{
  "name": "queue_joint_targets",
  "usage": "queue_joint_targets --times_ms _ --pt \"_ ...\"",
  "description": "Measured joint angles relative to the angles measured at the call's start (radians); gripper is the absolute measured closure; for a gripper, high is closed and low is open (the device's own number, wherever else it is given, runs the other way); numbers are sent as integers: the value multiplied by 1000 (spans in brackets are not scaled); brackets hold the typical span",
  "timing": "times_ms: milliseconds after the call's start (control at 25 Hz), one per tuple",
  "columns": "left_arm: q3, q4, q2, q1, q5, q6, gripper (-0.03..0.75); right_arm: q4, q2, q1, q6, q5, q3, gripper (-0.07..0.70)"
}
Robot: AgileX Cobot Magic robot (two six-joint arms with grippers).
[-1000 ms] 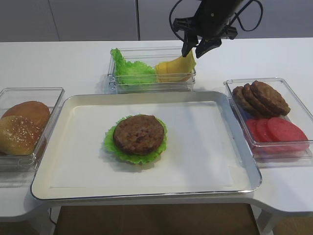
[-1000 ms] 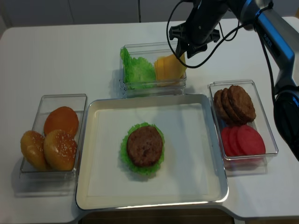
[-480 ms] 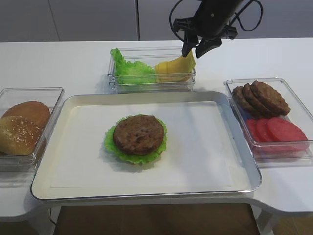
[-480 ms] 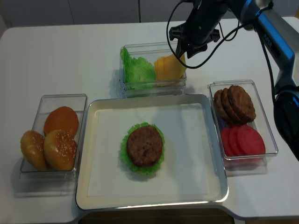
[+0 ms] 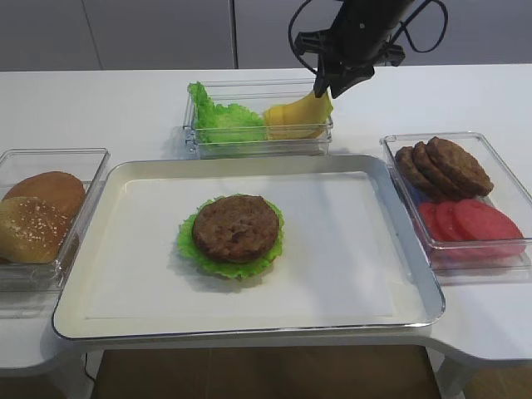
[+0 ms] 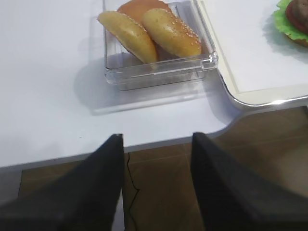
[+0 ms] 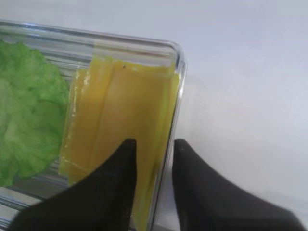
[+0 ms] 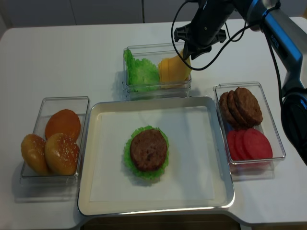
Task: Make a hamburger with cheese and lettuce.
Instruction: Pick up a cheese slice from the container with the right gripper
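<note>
The hamburger [image 5: 235,229] [image 8: 148,149], a brown patty on the ruffled lettuce [image 5: 187,247] [image 8: 128,159], lies on the tray [image 5: 349,249]. Yellow cheese [image 5: 295,115] [image 8: 173,69] [image 7: 120,110] slices lean against the right end of a clear box [image 5: 258,148] at the back. My right gripper [image 5: 331,86] [image 8: 188,51] [image 7: 154,144] hangs at the slices' raised corner. Its jaws are narrowed, with the cheese edge and the box wall in the gap between them. Down at the front left table edge, the left gripper [image 6: 156,139] stands open and holds nothing.
A heap of green leaves [image 5: 220,120] shares the cheese box. A box of sesame bun halves [image 5: 41,216] [image 6: 154,33] stands left of the tray. To the right, another box holds brown patties [image 5: 445,166] and tomato slices [image 5: 470,224].
The right gripper's jaws have drawn closer together around the cheese's top corner. Nothing else has moved.
</note>
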Motion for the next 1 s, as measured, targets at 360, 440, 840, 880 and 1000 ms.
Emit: queue_joint_targets --times_ms 360,440,840,880,1000 --pt "0 0 0 0 0 0 373 -12 0 0 0 -3 0 418" --pt "0 0 0 0 0 0 373 -12 2 0 0 -3 0 418" --pt "0 0 0 0 0 0 373 -9 18 0 0 -3 0 419" --pt "0 0 0 0 0 0 373 -9 18 0 0 -3 0 419" --pt "0 0 0 0 0 0 373 -4 18 0 0 -3 0 425"
